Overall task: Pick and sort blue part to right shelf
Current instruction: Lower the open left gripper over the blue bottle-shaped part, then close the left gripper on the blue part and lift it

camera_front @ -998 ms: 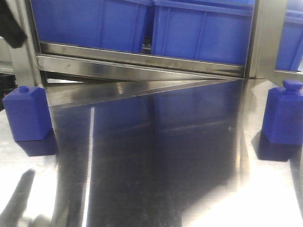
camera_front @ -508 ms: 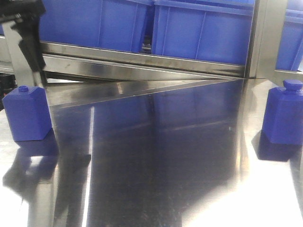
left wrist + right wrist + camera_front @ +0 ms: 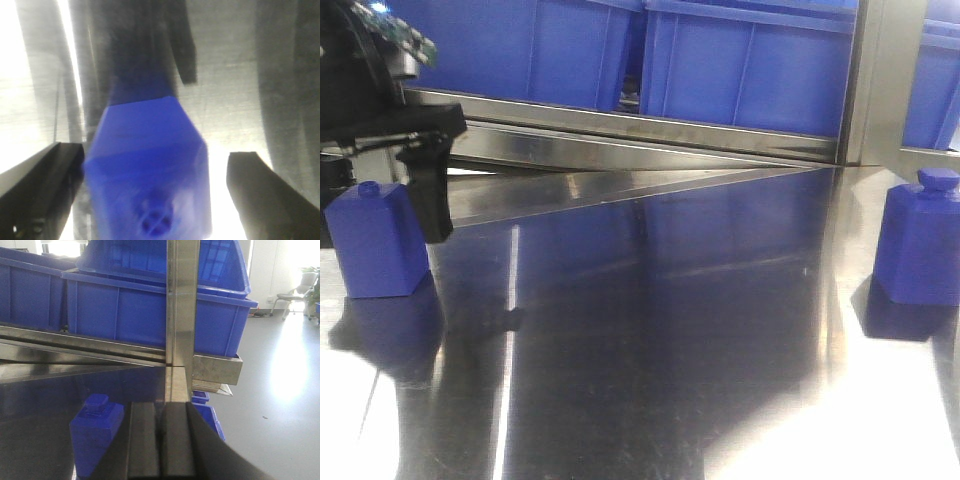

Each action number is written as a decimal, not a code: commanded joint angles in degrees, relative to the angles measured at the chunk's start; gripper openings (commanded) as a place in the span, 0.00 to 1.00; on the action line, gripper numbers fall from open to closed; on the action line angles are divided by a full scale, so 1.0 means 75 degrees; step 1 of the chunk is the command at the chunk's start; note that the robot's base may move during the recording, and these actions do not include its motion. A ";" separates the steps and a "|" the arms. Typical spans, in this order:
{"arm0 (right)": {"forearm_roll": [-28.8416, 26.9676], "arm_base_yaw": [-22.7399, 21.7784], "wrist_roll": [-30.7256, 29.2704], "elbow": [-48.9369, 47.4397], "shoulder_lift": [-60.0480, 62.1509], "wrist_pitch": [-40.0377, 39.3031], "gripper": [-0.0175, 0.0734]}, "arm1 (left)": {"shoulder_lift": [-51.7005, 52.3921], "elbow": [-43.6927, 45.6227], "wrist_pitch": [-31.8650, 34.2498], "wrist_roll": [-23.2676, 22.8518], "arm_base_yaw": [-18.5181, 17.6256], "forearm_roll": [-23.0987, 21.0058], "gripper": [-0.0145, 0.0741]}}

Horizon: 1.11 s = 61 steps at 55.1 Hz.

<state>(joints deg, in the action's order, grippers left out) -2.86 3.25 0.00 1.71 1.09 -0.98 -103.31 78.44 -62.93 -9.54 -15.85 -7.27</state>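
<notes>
Two flat sides: pinch those on the left part (image 3: 375,240), probably light, stiff, slick plastic, standing at the left of the table (image 3: 670,350) inside the wide-open left claw (image 3: 155,160); right claw (image 3: 161,440) closed, far right.

blue part (image 3: 375,240) upright, cap up, far left of frame; second blue part (image 3: 920,245) upright at right edge; right shelf (image 3: 650,130) with blue bins (image 3: 750,75) across top.

The part (image 3: 375,240) and bins (image 3: 750,70) are blue, fingers (image 3: 428,195) black, table (image 3: 660,330) and rail (image 3: 620,125) silver-grey.
</notes>
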 commanded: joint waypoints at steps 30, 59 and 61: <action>-0.0007 -0.0030 -0.0057 -0.0063 0.0048 -0.0644 0.26 | 0.0166 0.0261 -0.0079 -0.0095 -0.0039 0.0073 0.53; -0.0007 -0.0030 -0.0057 -0.0063 0.0048 -0.0650 0.26 | 0.2216 0.0162 0.0506 -0.0047 -0.0527 0.1243 0.53; -0.0007 -0.0030 -0.0057 -0.0063 0.0048 -0.0650 0.26 | 0.2533 0.0083 0.0696 -0.0047 -0.0616 0.1372 0.53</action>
<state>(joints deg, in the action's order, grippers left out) -2.86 3.25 0.00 1.71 1.09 -0.98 -91.43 78.37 -61.21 -9.54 -18.87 0.31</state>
